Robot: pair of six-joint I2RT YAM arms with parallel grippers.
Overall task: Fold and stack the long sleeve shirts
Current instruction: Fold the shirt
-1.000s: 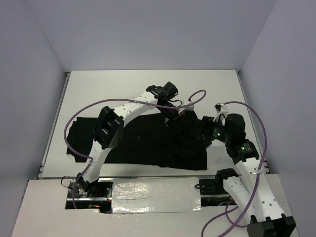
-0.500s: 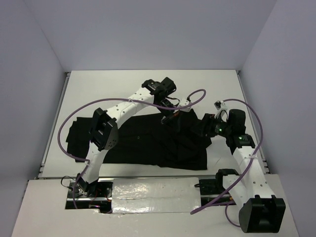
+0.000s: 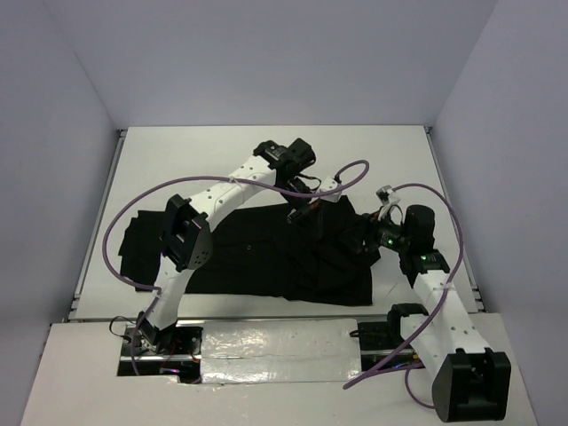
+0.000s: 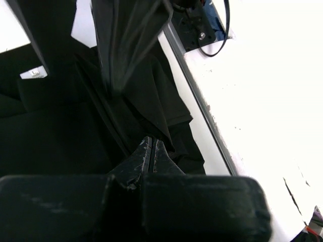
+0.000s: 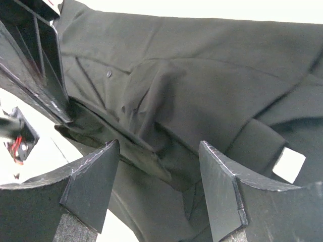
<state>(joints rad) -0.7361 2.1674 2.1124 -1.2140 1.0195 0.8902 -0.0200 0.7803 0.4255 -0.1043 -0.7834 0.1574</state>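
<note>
While the arm bases sit bolted at the near edge beside a crinkled silver strip [image 3: 275, 346], the shirt [image 3: 257, 257] lies just beyond them on the near half of the white tabletop [image 3: 266, 146]. Its left part is spread flat, with one dark piece [image 3: 138, 240] reaching out toward the left edge. Its right part is rumpled and raised into folds.

The right arm leans in from the near right. The right tool [image 3: 359, 238] hovers over the bunched right side. In the right wrist view this tool [image 5: 159, 146] is open, its two fingers [image 5: 91, 186] spread wide apart with wrinkled black cloth showing between them. Nothing is held there. A small button [image 5: 108, 73] shows on the cloth, and the white neck label [image 5: 288, 165] lies flat to the right of the fingers.

The left arm arches over the shirt from the near left, with a purple cable [image 3: 124, 231] looping beside it. The left tool [image 3: 303, 211] comes down at the shirt's far right part. In the left wrist view this tool [image 4: 151, 148] is closed, fingertips pressed together. From the right wrist it appears to pinch a fold of cloth that tents up toward its tip. Beyond the shirt, the far tabletop runs to the grey walls.
</note>
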